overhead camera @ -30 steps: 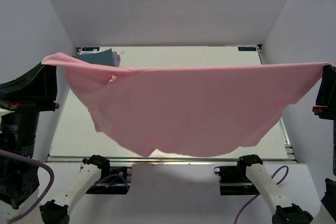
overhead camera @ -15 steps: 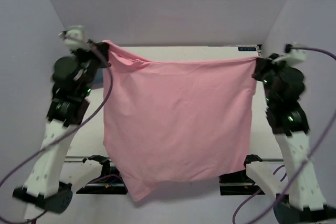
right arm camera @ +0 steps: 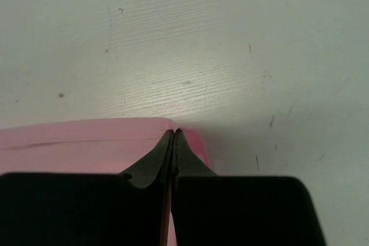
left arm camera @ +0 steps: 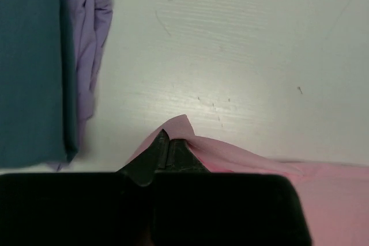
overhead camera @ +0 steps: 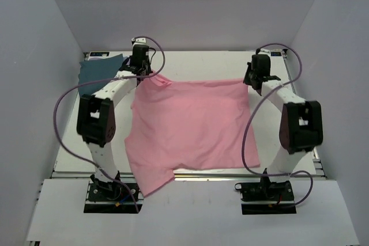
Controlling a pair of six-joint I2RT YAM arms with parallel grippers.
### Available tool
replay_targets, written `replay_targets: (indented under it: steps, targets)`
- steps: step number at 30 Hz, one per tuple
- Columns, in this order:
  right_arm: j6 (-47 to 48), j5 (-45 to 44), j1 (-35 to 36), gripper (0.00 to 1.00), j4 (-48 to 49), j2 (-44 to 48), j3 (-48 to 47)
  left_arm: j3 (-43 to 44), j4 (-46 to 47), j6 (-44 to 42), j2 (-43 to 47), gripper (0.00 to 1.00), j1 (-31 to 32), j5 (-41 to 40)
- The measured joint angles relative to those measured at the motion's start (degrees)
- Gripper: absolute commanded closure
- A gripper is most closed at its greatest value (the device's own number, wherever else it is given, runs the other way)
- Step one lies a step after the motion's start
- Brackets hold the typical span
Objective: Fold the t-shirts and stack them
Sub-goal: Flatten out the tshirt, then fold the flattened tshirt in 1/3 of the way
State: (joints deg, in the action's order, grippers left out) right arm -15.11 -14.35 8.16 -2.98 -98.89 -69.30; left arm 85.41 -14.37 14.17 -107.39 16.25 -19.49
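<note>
The white table (overhead camera: 277,67) bore the light pink t-shirt (overhead camera: 190,125), spread across its middle. The shirt lay mostly flat with soft wrinkles, and its near-left corner drooped over the front edge. The dark teal-blue t-shirt (left arm camera: 29,67) sat folded at the far-left corner. The pale lavender t-shirt (left arm camera: 86,38) showed only as a rumpled strip along the teal one's side, the rest hidden. The left gripper (left arm camera: 168,142) was pinched on the pink shirt's far-left corner, and the right gripper (right arm camera: 173,133) was clamped on its far-right corner. Whether those corners touched the table was unclear.
</note>
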Motion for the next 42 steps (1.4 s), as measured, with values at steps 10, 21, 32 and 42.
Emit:
replay_targets:
  steps: [10, 21, 32, 42]
  targets:
    - [-0.3, 3.5, -2.1, 1.0, 0.8, -16.4, -13.4, 21.2, -0.9, 0.6, -23.5, 1.0, -2.3, 3.5]
    - [0.1, 8.0, -2.9, 1.0, 1.7, -13.6, -11.6, 12.2, -0.6, 1.2, -17.3, 1.0, -2.5, 6.3]
    - [0.2, 8.5, -3.0, 1.0, 2.7, 8.3, 7.1, -14.8, 0.2, 7.0, 10.6, 1.0, -2.2, 9.4]
    - [0.0, 8.3, -3.3, 1.0, 2.6, 19.0, 20.3, -37.5, 1.0, 12.0, 28.4, 1.0, -1.7, 16.0]
